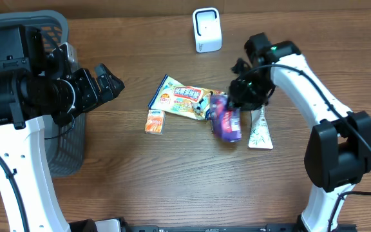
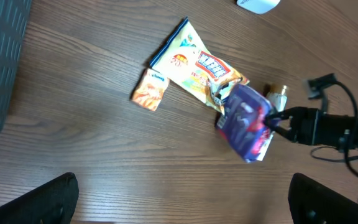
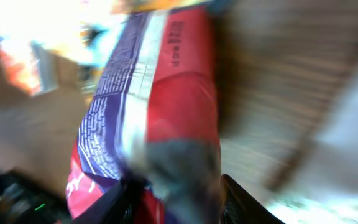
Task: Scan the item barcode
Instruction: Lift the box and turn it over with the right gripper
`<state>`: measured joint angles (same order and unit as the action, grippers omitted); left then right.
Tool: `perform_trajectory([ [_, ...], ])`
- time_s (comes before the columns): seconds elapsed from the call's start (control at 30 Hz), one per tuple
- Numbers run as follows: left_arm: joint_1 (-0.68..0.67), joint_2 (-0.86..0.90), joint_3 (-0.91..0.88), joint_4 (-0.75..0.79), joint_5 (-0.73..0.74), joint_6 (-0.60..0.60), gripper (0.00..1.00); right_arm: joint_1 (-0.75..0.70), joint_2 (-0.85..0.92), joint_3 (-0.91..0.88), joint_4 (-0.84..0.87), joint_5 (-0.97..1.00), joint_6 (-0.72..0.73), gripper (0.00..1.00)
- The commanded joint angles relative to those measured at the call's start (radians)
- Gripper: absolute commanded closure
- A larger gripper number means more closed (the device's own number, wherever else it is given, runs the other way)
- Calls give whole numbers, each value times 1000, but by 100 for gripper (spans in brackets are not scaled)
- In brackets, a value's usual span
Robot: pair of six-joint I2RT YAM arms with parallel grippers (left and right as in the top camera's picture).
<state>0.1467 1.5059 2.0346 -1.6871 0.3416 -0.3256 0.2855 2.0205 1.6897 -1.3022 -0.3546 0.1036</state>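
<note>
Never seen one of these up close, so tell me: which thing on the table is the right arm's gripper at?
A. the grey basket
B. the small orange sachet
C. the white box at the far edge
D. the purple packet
D: the right gripper is at the edge of the purple packet, which fills the space between its fingers in the right wrist view.

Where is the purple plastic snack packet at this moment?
Overhead view: the purple plastic snack packet is right of centre, between the yellow snack bag and the white sachet.
</note>
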Motion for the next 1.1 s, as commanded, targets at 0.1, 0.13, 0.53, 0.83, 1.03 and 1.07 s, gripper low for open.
perform_trajectory([
  [0.1,3,-1,-3,0,14,12,0,-49,-6,68,-103,313,1,55],
  [0.13,3,-1,-3,0,14,12,0,-51,-6,82,-120,309,0,54],
  [0.53,3,-1,-3,0,14,12,0,-45,-5,97,2,180,-233,5],
  [0.83,3,-1,-3,0,14,12,0,-20,-2,-95,52,14,-364,32],
  [1.03,3,-1,-3,0,14,12,0,37,-4,-71,-117,-69,-243,32],
  [1.07,3,-1,-3,0,14,12,0,49,-4,-57,-151,-69,-230,29],
])
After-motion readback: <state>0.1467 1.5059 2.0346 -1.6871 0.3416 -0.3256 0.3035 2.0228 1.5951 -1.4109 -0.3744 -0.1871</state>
